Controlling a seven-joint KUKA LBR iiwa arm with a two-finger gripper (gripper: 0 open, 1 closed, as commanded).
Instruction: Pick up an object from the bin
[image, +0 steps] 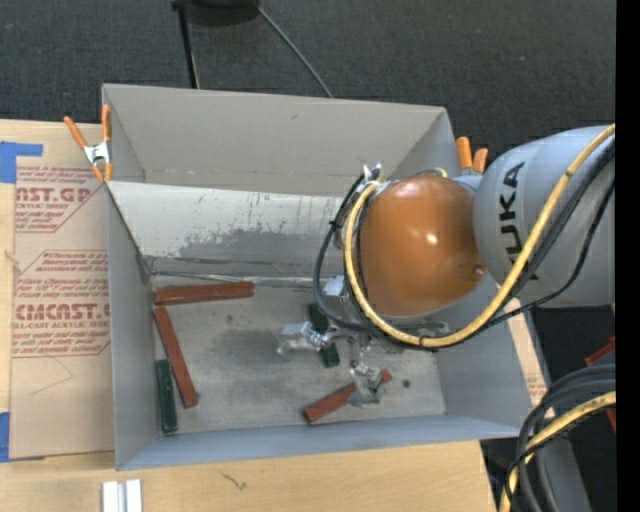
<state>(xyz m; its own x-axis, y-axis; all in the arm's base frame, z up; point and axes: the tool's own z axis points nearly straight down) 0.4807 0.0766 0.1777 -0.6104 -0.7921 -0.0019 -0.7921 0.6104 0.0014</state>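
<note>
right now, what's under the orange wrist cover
The gripper pokes out at its lower edge, near a short red-brown stick. The bin floor beneath the cover is hidden.

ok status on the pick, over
Gripper low, right of centre. Short red-brown bar lies just beside it, not seen held. Three other bars lie far left, out of the way, but a dark green one lies right at the gripper.

- A short reddish-brown stick (328, 405) lies flat on the floor of the bin (130, 300), near the front wall and right of middle, slanted.
- A longer reddish-brown stick (200, 293) lies along the back-left.
- A dark green stick (165, 397) lies by the left wall.
</note>
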